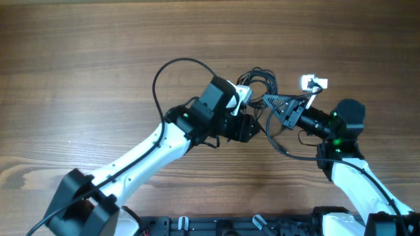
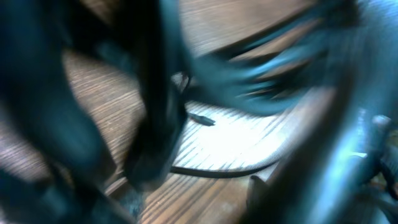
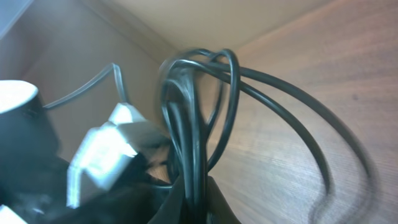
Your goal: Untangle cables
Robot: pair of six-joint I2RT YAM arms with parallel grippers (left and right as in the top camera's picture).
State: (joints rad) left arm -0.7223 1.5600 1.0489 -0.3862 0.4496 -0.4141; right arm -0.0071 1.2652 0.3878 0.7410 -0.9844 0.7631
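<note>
Overhead view, middle of the table (image 1: 98,52): is that dark knot the cables (image 1: 258,80)?

Yes, a small bundle of thin black loops held up above the wood between the two arms. One strand curves down from it toward the right arm.

What about the right gripper (image 1: 268,100)?

Its fingers close to a point at the lower edge of the bundle. On the right wrist view the cords run straight down into its grasp at the bottom of the frame, with the loops standing up above. I'd say it is pinched closed on them.

And the left gripper (image 1: 244,98)?

It sits against the bundle's left side, with a white part at its tip. Whether it is spread or closed I cannot tell. From above, the body hides the fingers, and the left wrist view is smeared with blur. All I make out there is one thin dark cord lying across the wood.

Anything else?

The small white block (image 1: 314,83) just right of the bundle is the camera on the right arm. A black cord joins it.
</note>
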